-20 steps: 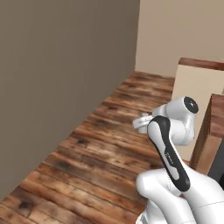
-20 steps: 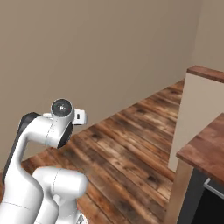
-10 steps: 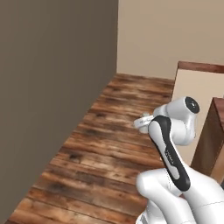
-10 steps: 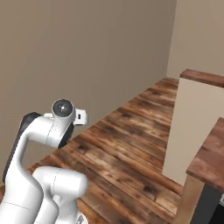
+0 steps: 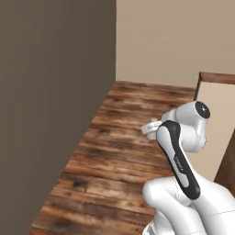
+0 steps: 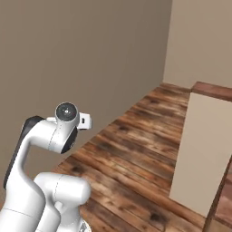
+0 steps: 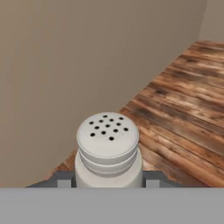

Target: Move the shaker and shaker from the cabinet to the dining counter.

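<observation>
— What's changed?

— My base has swung: the dining counter [image 6: 212, 90] end panel now sits closer on my right.

— And the shaker [image 7: 108, 151]?

— Clamped between the gripper [image 7: 107, 179] fingers, well short of the counter. Carrying continues.

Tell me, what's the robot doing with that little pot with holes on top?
That's a shaker, and the robot's gripper is shut on it, one finger on each side. The arm is folded close over its base, above a wood floor next to a plain wall. A counter with a brown top stands ahead on the right. The shaker isn't set down anywhere yet.
</observation>
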{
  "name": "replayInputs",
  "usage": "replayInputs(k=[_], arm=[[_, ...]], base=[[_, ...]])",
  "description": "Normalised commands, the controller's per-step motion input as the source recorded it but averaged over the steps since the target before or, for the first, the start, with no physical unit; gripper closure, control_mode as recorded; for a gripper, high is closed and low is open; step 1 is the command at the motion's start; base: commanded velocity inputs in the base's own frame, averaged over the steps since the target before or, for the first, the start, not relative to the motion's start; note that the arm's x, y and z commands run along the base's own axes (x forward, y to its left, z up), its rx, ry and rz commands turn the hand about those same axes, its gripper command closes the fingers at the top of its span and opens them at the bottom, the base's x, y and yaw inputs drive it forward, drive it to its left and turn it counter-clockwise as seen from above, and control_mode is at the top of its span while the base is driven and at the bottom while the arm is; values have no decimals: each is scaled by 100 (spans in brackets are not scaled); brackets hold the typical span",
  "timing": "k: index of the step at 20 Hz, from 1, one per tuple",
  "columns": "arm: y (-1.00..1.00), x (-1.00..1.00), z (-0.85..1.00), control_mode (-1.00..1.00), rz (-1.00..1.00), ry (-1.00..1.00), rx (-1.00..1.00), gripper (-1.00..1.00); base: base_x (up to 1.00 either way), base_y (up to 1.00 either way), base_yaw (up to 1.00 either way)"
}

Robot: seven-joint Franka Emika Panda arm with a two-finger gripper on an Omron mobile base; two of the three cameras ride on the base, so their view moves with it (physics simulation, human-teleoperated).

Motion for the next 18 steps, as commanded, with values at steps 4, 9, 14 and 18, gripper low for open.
replayInputs(k=[4, 9, 14, 18], arm=[[0, 0, 0, 100, 0, 0, 0, 100], [0, 0, 0, 100, 0, 0, 0, 100], [0, 0, 0, 100, 0, 0, 0, 100], [0, 0, 0, 100, 0, 0, 0, 100]], base=[[90, 26, -15], [93, 22, -12], [91, 22, -15], [89, 20, -17]])
